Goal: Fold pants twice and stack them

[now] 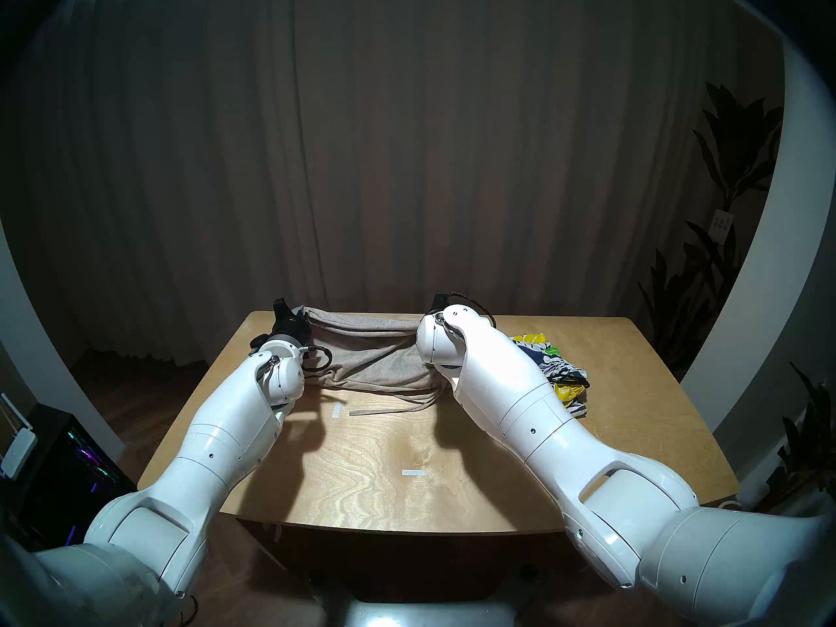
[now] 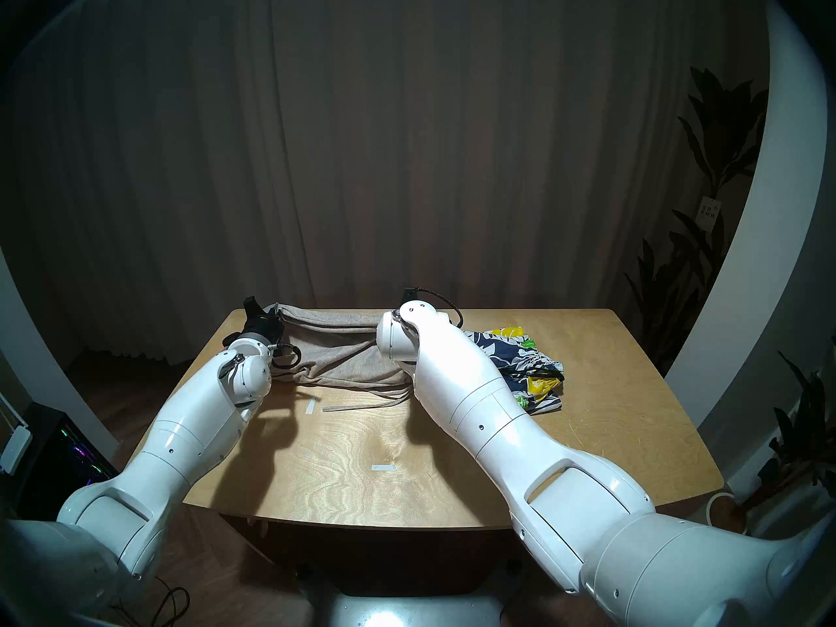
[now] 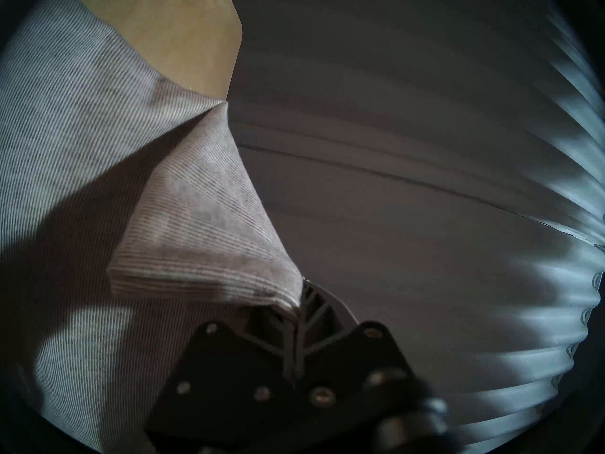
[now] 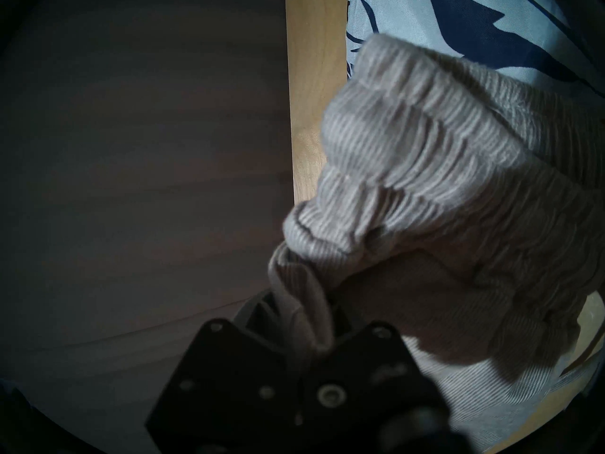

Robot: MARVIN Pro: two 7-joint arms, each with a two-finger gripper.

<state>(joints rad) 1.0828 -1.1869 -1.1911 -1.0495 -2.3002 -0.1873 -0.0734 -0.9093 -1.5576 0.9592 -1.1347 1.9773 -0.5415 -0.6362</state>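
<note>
The light grey-beige knit pants point(image 1: 371, 350) point(image 2: 344, 345) are stretched sideways between my two grippers near the table's far edge, sagging onto the wood in the middle. My left gripper point(image 3: 296, 307) point(image 1: 289, 323) is shut on a folded corner of the pants point(image 3: 203, 234) at the far left. My right gripper point(image 4: 304, 315) is shut on the gathered elastic waist point(image 4: 425, 181); in the head views the right wrist hides its fingers. The floral shorts point(image 1: 556, 363) point(image 2: 520, 363) point(image 4: 458, 24) lie folded on the table just right of my right arm.
The wooden table point(image 1: 407, 467) carries small white tape marks point(image 1: 414, 472). A drawstring point(image 1: 389, 411) trails from the pants toward me. A dark curtain hangs close behind the table's far edge. A plant point(image 1: 724, 205) stands at the right, and electronics point(image 1: 68, 467) at the left.
</note>
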